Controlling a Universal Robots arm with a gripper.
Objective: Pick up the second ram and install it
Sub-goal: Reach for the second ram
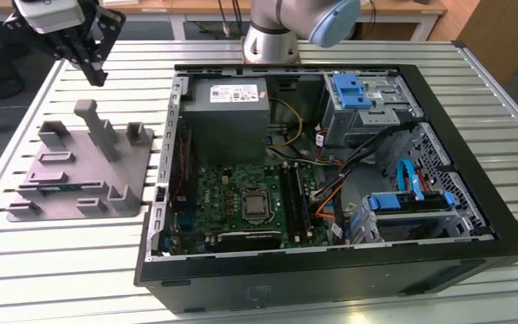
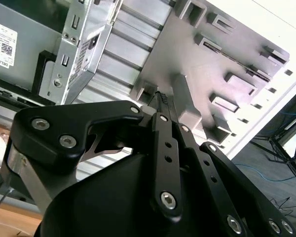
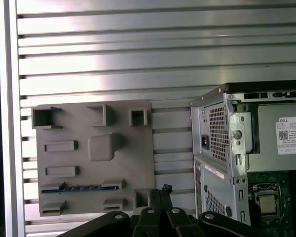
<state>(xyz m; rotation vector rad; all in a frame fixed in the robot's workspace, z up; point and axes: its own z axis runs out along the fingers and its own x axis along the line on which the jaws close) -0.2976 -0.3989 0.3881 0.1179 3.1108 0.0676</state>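
The second ram is a thin blue-green stick lying on edge in a slot of the grey holder plate. In the exterior view it shows as a bluish strip near the front of that plate. My gripper hangs high above the table, over the plate's edge toward the computer case and apart from the ram. Its black fingertips meet in both wrist views, so it is shut with nothing between them.
An open black computer case lies on the slatted metal table on the exterior view's right of the plate. Inside are the green motherboard, a grey power supply and blue drive latches. A tall grey post rises from the plate.
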